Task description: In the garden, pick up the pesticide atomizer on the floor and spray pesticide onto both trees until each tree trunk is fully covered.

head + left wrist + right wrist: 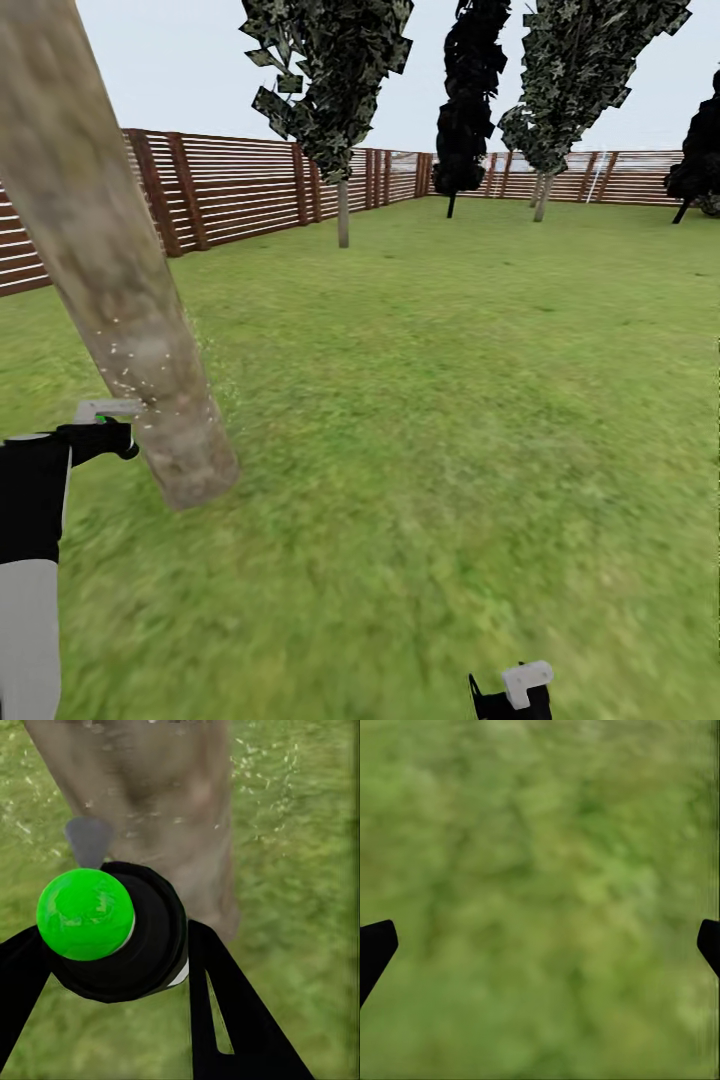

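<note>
A thick, pale grey-brown mottled tree trunk [110, 260] leans across the left of the head view, standing in the lawn. My left gripper [98, 432] is just beside its lower part, shut on the pesticide atomizer [104, 410]. In the left wrist view the atomizer [142, 937] is a dark round bottle with a bright green top, held between the black fingers [225, 1012] and facing the trunk [165, 802]. Fine white specks dot the trunk and the grass around it. My right gripper [512, 694] hangs low over the grass, open and holding nothing.
A brown slatted wooden fence [240, 190] bounds the green lawn [450, 400]. Three dark, narrow trees [340, 90] stand along the far side, with another dark shrub [700, 160] at the far right. Open grass stretches ahead and to the right.
</note>
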Controlling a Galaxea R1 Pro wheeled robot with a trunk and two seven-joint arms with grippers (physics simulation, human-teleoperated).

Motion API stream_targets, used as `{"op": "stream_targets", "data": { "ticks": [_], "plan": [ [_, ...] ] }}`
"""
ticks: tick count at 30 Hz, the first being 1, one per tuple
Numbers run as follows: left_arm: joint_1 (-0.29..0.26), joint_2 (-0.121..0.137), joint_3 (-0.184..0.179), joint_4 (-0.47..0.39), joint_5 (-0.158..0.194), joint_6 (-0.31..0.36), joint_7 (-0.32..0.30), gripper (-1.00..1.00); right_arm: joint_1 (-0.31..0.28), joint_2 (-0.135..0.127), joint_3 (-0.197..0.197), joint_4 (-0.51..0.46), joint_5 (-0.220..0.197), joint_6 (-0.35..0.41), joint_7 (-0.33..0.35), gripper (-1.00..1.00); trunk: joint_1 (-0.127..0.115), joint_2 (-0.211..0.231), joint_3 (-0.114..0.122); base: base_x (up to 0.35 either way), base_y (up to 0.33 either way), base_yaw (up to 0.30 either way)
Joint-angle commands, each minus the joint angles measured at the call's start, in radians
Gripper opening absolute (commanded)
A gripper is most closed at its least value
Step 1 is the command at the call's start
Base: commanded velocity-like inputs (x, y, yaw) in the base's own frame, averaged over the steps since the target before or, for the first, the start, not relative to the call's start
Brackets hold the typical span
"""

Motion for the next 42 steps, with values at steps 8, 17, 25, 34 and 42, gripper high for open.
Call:
{"op": "stream_targets", "data": {
  "ticks": [8,17,25,34,42],
  "plan": [
    [0.000,0.001,0.002,0.000,-0.004,-0.001,0.002,-1.00,0.000,-0.001,0.000,0.000,0.000,0.000,0.000,1.00,0.000,0.000,0.000,0.170,-0.247,0.000],
    [0.000,0.002,0.006,0.003,-0.009,0.000,0.005,-1.00,0.000,0.000,0.000,0.000,-0.001,0.000,-0.002,1.00,0.000,0.000,0.000,0.145,-0.245,0.103],
    [0.001,0.000,0.000,0.039,-0.007,0.000,0.011,-1.00,0.000,0.000,0.000,0.000,-0.001,0.000,0.000,1.00,0.000,0.000,0.000,0.084,-0.266,0.277],
    [0.000,-0.027,-0.009,0.123,-0.005,-0.003,0.077,-1.00,0.000,0.000,0.000,0.000,-0.001,0.000,0.000,1.00,0.000,0.000,0.000,0.151,-0.248,0.213],
    [0.000,-0.027,-0.009,0.123,-0.008,-0.003,0.077,-1.00,0.000,0.000,0.000,0.000,-0.001,0.000,0.000,1.00,0.000,0.000,0.000,0.153,-0.235,0.003]
  ]
}}
